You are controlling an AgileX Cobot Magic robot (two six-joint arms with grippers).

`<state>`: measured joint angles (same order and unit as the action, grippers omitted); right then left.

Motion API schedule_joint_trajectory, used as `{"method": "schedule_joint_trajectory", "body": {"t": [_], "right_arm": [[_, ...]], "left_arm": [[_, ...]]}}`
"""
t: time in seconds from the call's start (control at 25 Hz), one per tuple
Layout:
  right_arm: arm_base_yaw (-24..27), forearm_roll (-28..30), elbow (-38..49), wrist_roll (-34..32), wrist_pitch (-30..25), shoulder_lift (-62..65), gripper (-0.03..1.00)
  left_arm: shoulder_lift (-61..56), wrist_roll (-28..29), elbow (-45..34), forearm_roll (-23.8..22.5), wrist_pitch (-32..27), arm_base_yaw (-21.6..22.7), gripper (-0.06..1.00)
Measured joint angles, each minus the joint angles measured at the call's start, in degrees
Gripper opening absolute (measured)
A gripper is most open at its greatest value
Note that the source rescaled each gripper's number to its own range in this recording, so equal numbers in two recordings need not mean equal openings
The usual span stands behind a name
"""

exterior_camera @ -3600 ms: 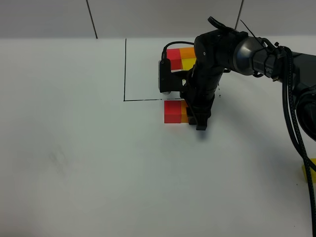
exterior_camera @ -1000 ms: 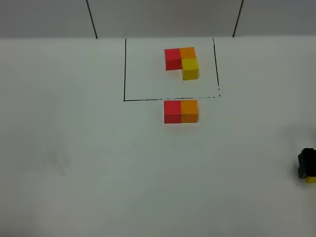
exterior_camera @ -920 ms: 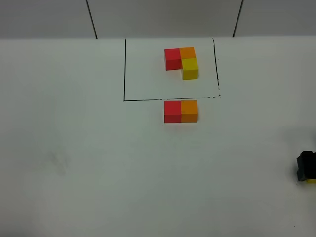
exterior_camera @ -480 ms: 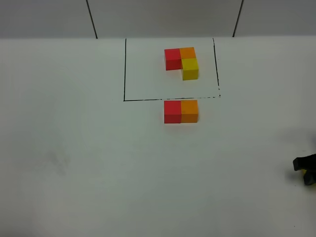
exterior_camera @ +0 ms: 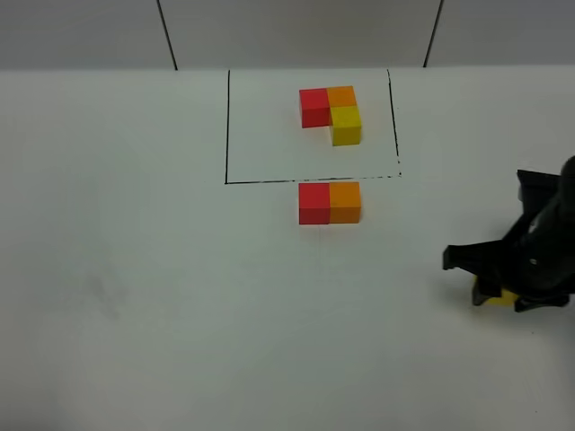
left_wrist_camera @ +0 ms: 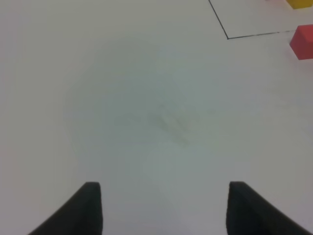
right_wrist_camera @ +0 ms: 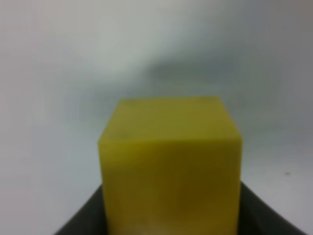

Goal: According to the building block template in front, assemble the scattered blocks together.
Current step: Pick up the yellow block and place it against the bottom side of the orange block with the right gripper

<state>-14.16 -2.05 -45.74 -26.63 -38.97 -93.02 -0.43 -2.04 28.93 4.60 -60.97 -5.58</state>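
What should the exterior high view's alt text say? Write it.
On a white table, the right gripper grips a yellow cube near the right edge. A red cube and orange cube sit joined just outside the black-framed template.

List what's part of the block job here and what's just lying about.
Job:
- building block template, inside the drawn frame
- red cube touching orange cube
- yellow cube, held in the right gripper

Not in it:
- faint smudge on the table
- left gripper, open, holding nothing
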Motion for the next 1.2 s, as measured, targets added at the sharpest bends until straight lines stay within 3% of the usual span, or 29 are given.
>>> {"method": "schedule_joint_trajectory", "body": {"t": [0.12,0.32,0.72,1.04,1.2], "right_arm": [[-7.5,3.3,-4.0,-10.9,-1.1,-1.2,0.25],[-15.8,6.7,-11.2,-20.9,-4.4,-7.3,0.25],[-22.8,11.0,-26.8,-22.9,-9.0,-20.1,0.25],[-23.0,12.0,-28.4,-24.4,-4.8,-23.0,0.25],[-23.0,13.4,-30.0,-24.5,-5.1,-24.7,0.25]], "left_arm": [[0.0,0.0,0.0,0.0,0.0,0.0,0.23],[0.0,0.0,0.0,0.0,0.0,0.0,0.23],[0.0,0.0,0.0,0.0,0.0,0.0,0.23],[0.0,0.0,0.0,0.0,0.0,0.0,0.23],[0.0,0.0,0.0,0.0,0.0,0.0,0.23]]}}
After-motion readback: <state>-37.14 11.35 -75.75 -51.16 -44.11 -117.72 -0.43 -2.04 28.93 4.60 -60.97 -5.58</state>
